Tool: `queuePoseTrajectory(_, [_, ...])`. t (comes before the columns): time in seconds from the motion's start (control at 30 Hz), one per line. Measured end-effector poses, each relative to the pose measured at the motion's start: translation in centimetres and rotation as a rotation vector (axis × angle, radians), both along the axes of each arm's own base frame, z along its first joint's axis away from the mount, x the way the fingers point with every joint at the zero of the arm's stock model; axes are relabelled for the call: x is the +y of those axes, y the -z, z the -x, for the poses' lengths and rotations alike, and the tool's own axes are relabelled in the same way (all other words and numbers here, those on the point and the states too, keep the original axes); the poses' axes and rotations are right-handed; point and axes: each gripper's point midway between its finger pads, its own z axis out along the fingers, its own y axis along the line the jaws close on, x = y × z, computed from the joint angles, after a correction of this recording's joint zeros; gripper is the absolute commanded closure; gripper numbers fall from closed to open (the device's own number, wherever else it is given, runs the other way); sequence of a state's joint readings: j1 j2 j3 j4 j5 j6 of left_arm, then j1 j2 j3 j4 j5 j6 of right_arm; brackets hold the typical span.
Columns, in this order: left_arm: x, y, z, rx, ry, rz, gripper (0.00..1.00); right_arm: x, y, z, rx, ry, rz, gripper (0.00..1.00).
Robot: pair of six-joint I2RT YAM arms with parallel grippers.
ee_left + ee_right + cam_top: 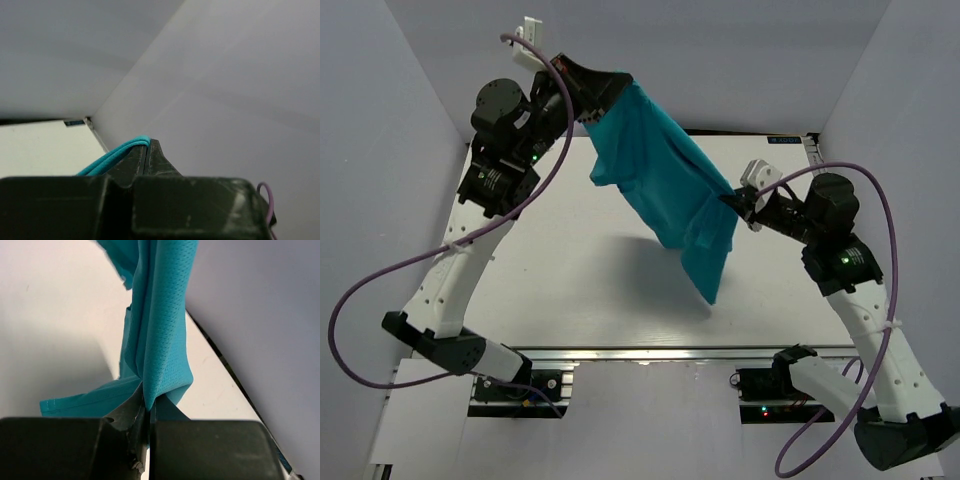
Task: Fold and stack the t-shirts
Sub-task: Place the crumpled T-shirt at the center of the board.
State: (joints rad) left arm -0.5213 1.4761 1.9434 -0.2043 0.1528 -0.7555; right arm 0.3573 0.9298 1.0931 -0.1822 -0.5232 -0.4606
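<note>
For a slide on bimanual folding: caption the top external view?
Left end effector and right end effector hold a teal t-shirt stretched aloft above the white table.

Held the left gripper [615, 92] out at eleven o'clock and the right gripper [728, 200] at three o'clock, both clamped on the t-shirt [665, 180].

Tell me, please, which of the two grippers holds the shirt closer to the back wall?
The left gripper: it clamps the teal shirt by the back wall, while the right gripper clamps it mid-table.

From the left wrist, the left tool [148, 144] hides all the t-shirt [113, 155] but one hem.
</note>
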Motion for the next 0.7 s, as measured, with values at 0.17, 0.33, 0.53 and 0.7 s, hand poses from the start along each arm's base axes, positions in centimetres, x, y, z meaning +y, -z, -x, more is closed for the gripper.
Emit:
queuePoseTrajectory(0.17, [0.8,2.3,3.7,0.08,0.061,-0.03,1.0,-1.2,0.1,3.5,-0.032,-0.105,0.134,1.0])
queuePoseTrajectory(0.33, [3.4,0.1,8.5,0.094,0.082,0.04,1.0,-1.1,-4.2,7.0,-0.111,-0.205,0.152,1.0])
queuePoseTrajectory(0.53, [5.3,-2.8,11.4,0.081,0.08,0.125,1.0,-0.1,-6.1,7.6,-0.093,-0.257,0.078,1.0])
queuePoseTrajectory(0.7, [3.0,3.9,5.1,0.242,0.001,0.066,1.0,0.4,4.0,3.0,0.235,-0.213,0.064,1.0])
